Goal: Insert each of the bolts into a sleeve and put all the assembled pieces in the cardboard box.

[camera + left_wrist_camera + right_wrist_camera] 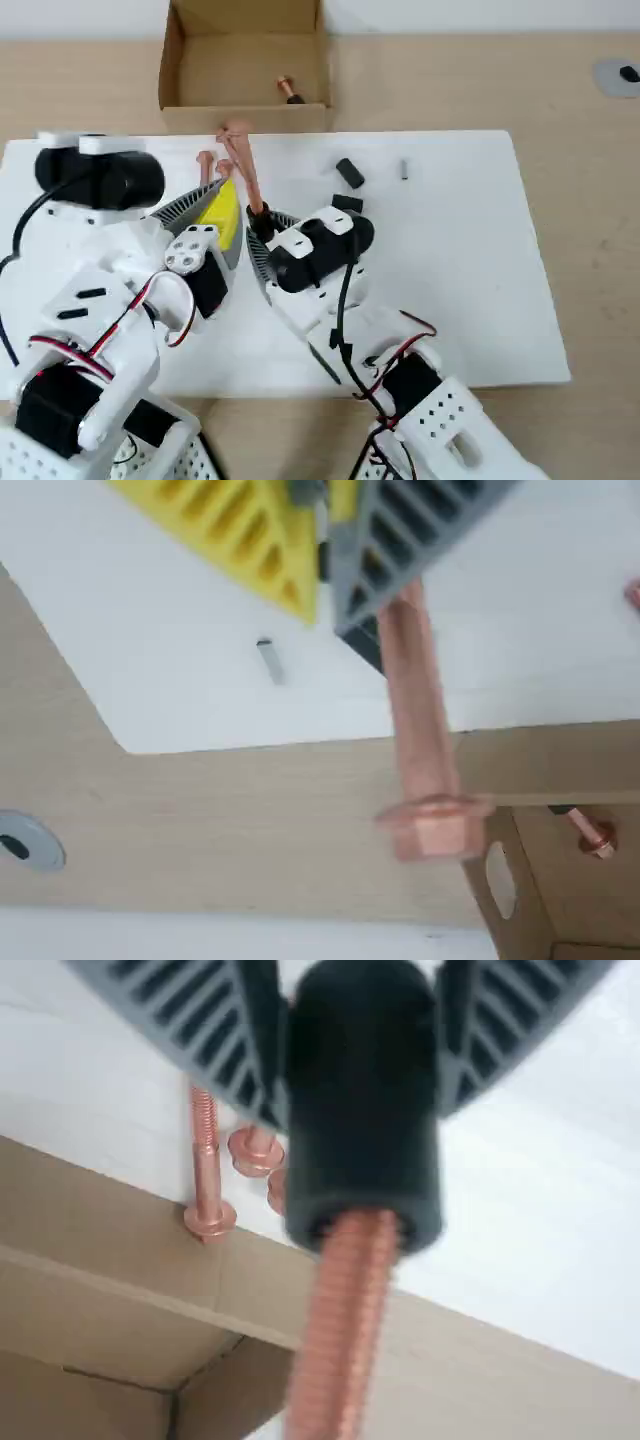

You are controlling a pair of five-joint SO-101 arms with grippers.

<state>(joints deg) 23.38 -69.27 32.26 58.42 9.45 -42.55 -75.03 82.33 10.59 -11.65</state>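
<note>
My right gripper point(262, 224) point(362, 1110) is shut on a black sleeve point(362, 1150) held above the white mat. A copper bolt point(248, 170) point(335, 1340) sticks out of the sleeve, with its hex head point(435, 825) close to the front wall of the cardboard box point(245, 118). My left gripper point(236, 186) point(325, 615), one yellow finger and one grey, sits against the bolt's shaft point(415, 720) with its jaws nearly together beside it. One bolt with a dark sleeve point(290, 90) point(590, 835) lies inside the box.
Loose bolts point(205, 162) point(205, 1160) lie on the mat point(450, 300) just in front of the box. Two spare black sleeves point(348, 172) point(347, 203) and a small grey pin point(404, 169) point(265, 660) lie right of the grippers. The mat's far right corner is bare.
</note>
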